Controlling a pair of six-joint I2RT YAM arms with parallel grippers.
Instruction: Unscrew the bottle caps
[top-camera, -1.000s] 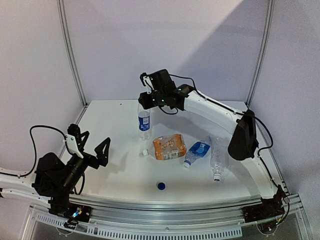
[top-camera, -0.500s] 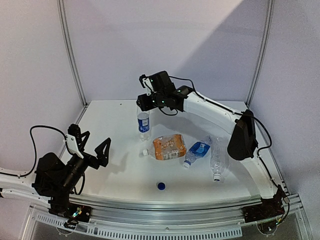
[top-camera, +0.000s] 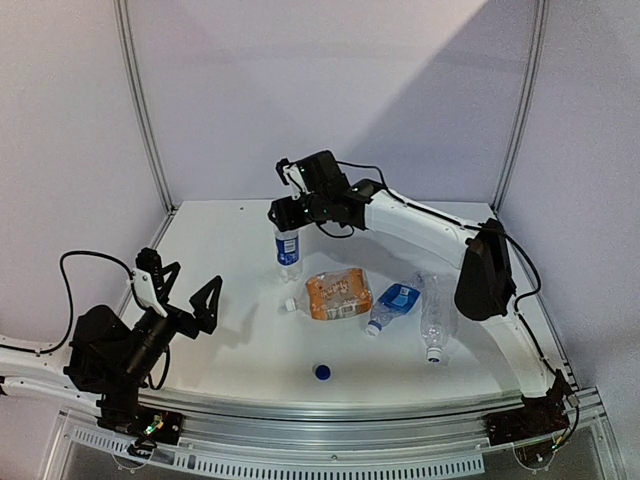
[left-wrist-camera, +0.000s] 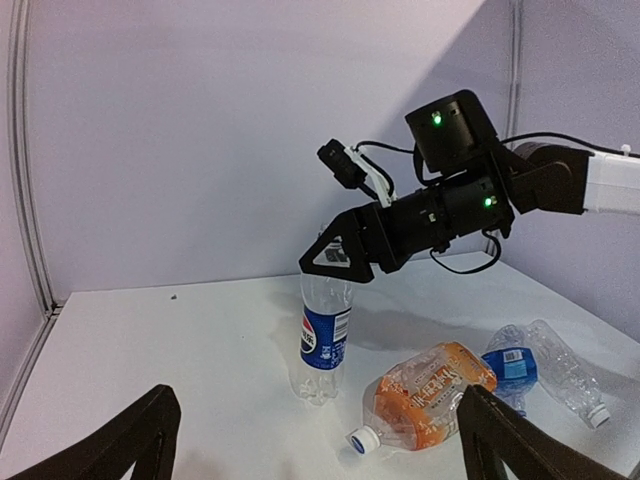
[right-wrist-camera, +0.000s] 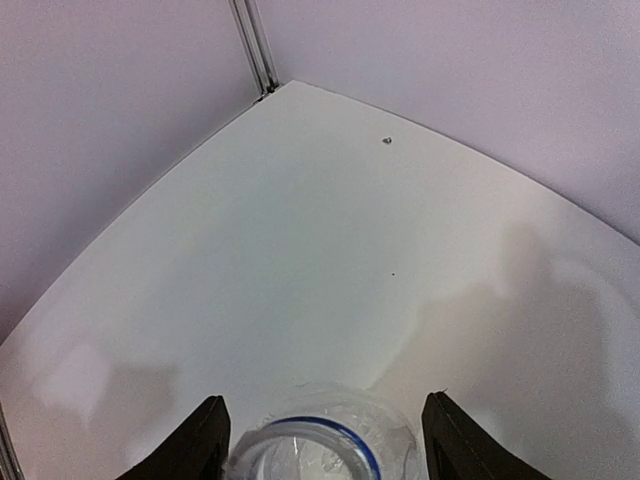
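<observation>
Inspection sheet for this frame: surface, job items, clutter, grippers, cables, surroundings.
Surface: white table, no spills seen.
Job's things: Pepsi bottle upright, mouth open; orange bottle, blue-labelled bottle and clear bottle lying down, capped; loose blue cap near the front edge.
Clutter: nothing seen.
Grippers: left gripper open, away from the bottles; right gripper open, astride the Pepsi bottle's mouth.
Cables: black cable looped over the left arm.
Surroundings: plain walls, metal posts.

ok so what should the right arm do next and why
Probably lift the right gripper off the Pepsi bottle: its mouth looks already open between the open jaws, a blue cap lies loose, and the orange bottle still wears its white cap.
</observation>
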